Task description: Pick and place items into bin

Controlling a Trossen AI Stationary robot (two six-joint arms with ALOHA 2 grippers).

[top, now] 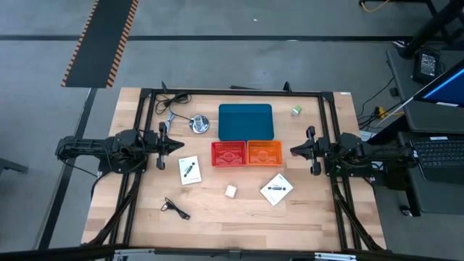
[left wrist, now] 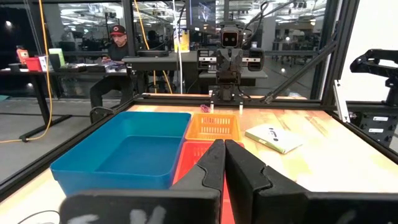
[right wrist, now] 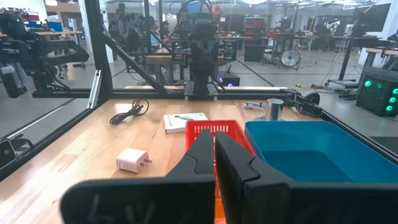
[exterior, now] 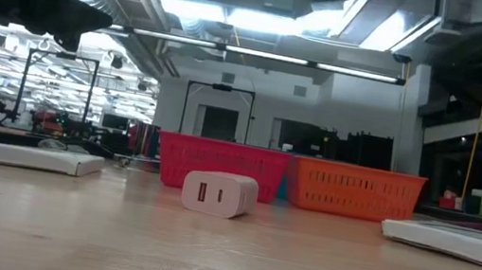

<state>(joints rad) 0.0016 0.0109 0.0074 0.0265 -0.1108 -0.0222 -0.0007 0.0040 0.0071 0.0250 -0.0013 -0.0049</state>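
Both arms hover level above the table and hold nothing. My left gripper (top: 172, 146) (left wrist: 224, 144) is shut, left of the red basket (top: 229, 154). My right gripper (top: 296, 151) (right wrist: 214, 135) is shut, right of the orange basket (top: 264, 152). One white card (top: 189, 170) lies flat near the left gripper. The other card (top: 275, 189) lies near the table's front. A pale cube (top: 230, 191) (exterior: 219, 194) sits between the cards. A thin black cable (top: 176, 208) lies near the front left, and another cable (top: 170, 101) lies at the far left. A green cube (top: 296, 110) sits at the far right.
A blue bin (top: 246, 121) (left wrist: 124, 155) stands behind the two baskets. A round silver disc (top: 199, 125) sits to its left. A black frame (top: 232, 92) runs round the table's far and side edges. Beyond the table a person (left wrist: 117, 38) sits at a desk.
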